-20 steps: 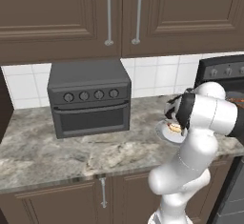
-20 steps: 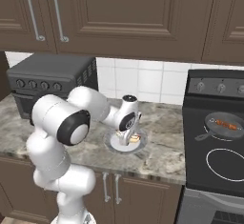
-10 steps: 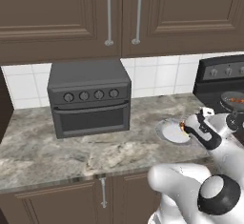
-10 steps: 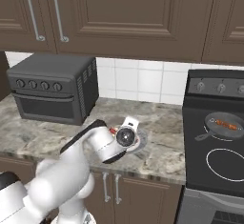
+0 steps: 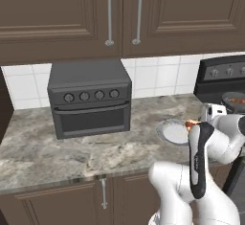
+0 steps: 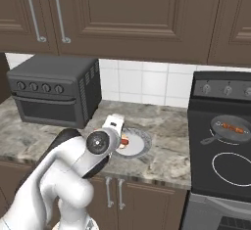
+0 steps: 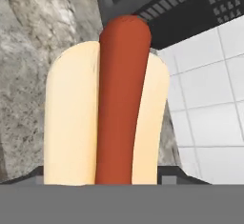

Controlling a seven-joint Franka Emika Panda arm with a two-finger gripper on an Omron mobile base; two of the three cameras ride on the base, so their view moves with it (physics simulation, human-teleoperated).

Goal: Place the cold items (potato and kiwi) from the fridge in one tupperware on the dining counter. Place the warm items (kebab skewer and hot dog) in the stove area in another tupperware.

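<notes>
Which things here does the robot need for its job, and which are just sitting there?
For the job:
hot dog, between the gripper's jaws
kebab skewer in the pan

Just there:
toaster oven
plate
stove

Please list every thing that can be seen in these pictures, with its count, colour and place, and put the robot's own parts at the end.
hot dog: 1, red sausage in a pale bun, between the tool's fingers, just above the plate
plate: 1, light grey, on the counter left of the stove
toaster oven: 1, dark grey, on the counter against the tiled wall
kebab skewer: 1, orange-red, in the pan
pan: 1, dark, on the stove's back burner
stove: 1, black, right of the counter
counter: 1, grey marble
upper cabinets: dark brown, silver handles, above the counter
lower cabinets: dark brown, under the counter
arm: 1, white with dark joints, in front of the counter
tool: 1, dark fingertips, closed on the hot dog
</notes>
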